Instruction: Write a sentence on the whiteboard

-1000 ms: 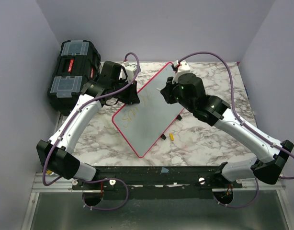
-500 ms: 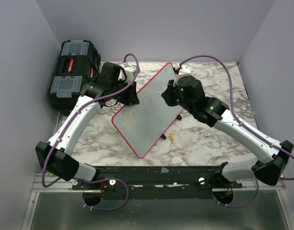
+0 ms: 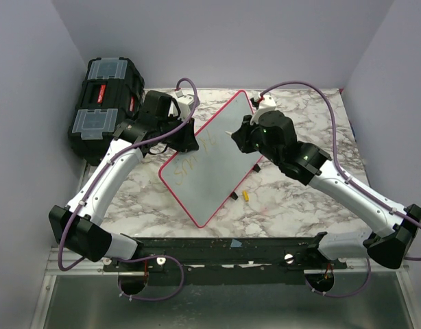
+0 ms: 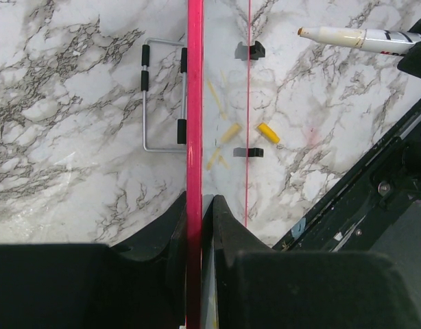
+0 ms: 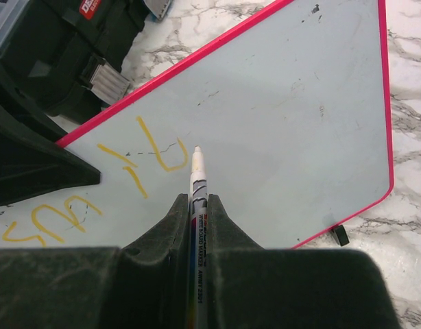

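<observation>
The whiteboard [image 3: 210, 164], white with a pink frame, stands tilted on the marble table. My left gripper [image 3: 186, 141] is shut on its upper left edge. In the left wrist view that edge [image 4: 194, 103] runs straight up from between the left gripper's [image 4: 197, 203] jaws. My right gripper [image 5: 197, 199] is shut on a white whiteboard marker [image 5: 197, 179]. The marker's tip hovers just right of the last letter; contact with the board [image 5: 293, 116] is unclear. The sentence [image 5: 138, 154] shows as a few yellow letters near the board's left edge.
A black toolbox [image 3: 104, 106] stands at the back left beside the left arm. A yellow marker cap [image 3: 245, 195] lies on the marble right of the board's lower edge. A wire stand [image 4: 162, 96] lies behind the board, and small black clips [image 4: 250, 152] sit at its lower edge.
My right arm has shifted slightly, keeping the marker close to the board near the letters. The left arm and the board have barely moved.
</observation>
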Available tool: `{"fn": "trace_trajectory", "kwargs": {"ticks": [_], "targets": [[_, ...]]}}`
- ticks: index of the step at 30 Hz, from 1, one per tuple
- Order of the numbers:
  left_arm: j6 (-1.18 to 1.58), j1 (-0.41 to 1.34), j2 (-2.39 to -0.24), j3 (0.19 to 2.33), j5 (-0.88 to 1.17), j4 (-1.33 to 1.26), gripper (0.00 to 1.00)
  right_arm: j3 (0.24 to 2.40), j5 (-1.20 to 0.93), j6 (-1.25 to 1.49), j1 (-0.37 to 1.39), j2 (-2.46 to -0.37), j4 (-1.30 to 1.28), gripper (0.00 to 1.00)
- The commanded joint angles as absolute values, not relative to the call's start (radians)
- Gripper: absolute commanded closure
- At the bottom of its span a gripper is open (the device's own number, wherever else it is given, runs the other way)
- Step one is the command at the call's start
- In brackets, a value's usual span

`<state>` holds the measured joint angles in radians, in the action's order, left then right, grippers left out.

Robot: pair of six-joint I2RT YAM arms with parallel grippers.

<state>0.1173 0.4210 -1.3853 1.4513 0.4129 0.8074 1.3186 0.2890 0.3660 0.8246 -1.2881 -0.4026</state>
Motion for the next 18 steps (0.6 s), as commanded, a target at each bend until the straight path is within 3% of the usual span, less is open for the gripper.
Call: {"fn": "trace_trajectory", "kwargs": {"ticks": [1,18], "targets": [[0.049,0.417,-1.367,1.447,0.325,0.781,1.0,1.296,0.262,0.359,0.821,-1.269,-0.363,0.99],[0.048,0.416,-1.374,1.46,0.324,0.788,1.0,1.278,0.231,0.338,0.821,-1.275,-0.328,1.0]]}}
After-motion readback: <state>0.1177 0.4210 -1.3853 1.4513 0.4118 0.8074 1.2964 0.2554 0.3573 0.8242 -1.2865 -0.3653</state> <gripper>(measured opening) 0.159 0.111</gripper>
